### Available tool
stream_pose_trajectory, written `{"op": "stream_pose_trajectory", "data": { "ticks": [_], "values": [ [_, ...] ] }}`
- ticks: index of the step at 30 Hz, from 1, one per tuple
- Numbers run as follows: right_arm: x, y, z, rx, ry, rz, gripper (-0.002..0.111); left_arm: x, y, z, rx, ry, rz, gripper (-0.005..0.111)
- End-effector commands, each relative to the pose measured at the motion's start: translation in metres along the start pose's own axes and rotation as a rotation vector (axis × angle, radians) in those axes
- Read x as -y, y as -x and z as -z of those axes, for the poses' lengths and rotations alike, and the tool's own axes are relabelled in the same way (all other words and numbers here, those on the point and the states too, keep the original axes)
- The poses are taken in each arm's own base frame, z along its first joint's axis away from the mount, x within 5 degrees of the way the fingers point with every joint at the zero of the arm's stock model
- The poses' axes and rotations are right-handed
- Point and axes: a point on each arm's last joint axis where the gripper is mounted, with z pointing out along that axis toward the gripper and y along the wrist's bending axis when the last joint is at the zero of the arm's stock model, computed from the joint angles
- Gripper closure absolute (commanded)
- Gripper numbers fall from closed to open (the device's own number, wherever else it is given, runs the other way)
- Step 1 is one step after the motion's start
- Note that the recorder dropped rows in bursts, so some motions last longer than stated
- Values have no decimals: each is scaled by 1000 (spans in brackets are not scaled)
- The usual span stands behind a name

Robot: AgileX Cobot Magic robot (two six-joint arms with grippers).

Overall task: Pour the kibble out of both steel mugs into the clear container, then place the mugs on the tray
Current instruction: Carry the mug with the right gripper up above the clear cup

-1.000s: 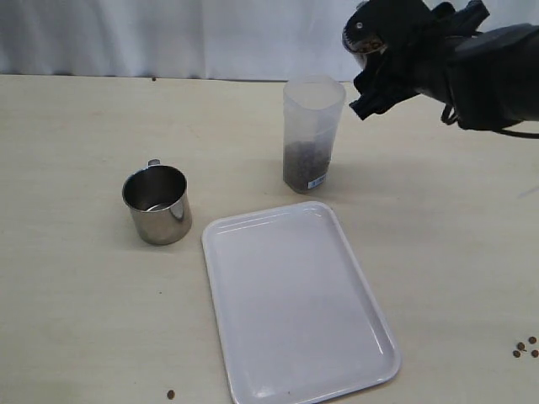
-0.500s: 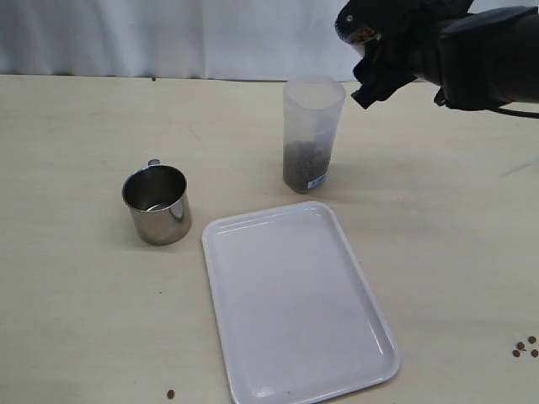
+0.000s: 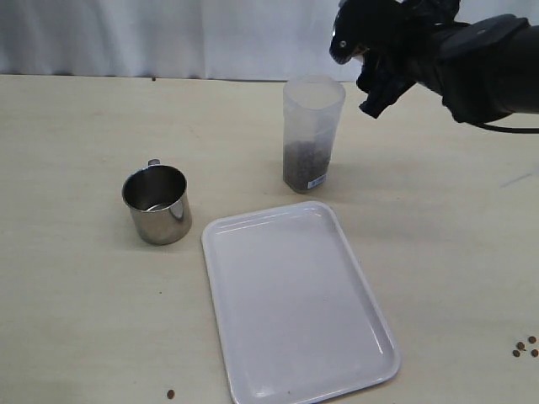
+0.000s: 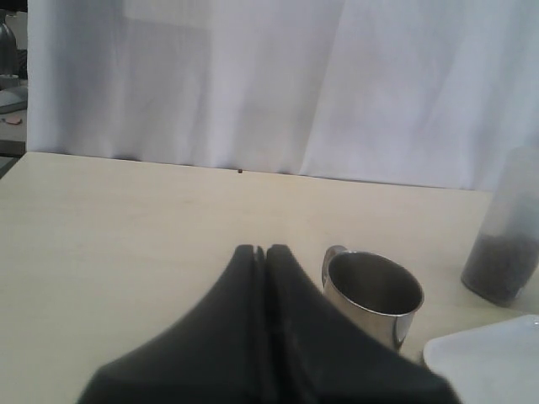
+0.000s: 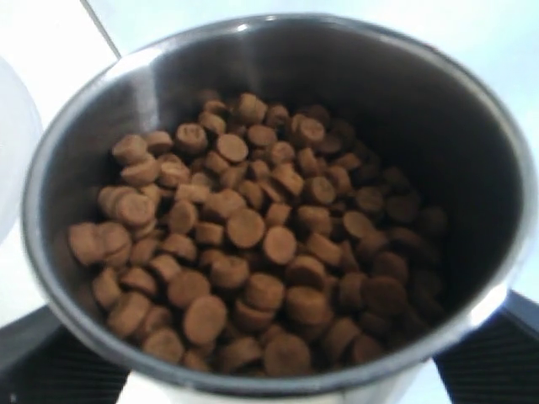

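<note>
Kibble (image 5: 244, 244): a heap of brown pellets inside the full mug (image 5: 472, 168), banked against one side of the wall, with the opposite wall bare steel. None is over the rim.

The full mug is gripped by the right gripper (image 3: 364, 50). Dark right fingers (image 5: 493, 358) show on both sides of its base, clamped on it. It is held in the air.

The clear container (image 3: 313, 135) stands upright on the table (image 3: 76, 295), just below those fingers and slightly toward the empty mug's side. Its mouth is open and there is a dark layer of kibble in the bottom part.

The tray (image 3: 295, 303) is flat on the table with nothing in it, well below the right fingers and near the container base, not touching it.

The empty mug (image 3: 156, 204) is upright on the table, well apart from the right fingers and near the tray corner. The steel bottom is visible.

The left gripper (image 4: 259, 251) has its fingers pressed together with nothing between them. The empty mug is just beyond the tips, off to one side, no contact. The container is farther off on that same side.

Stray pellets (image 3: 526, 347) lie on the table, far from both sets of fingers.
</note>
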Motion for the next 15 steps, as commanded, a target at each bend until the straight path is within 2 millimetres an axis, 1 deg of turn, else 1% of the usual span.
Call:
{"op": "stream_pose_trajectory", "data": {
  "ticks": [1,15],
  "values": [
    [4,4,2,25,-28,70,103,0,-1,0,4,-2,6,107],
    [5,8,2,64,-45,180,103,0,-1,0,4,-2,6,107]
  ]
}}
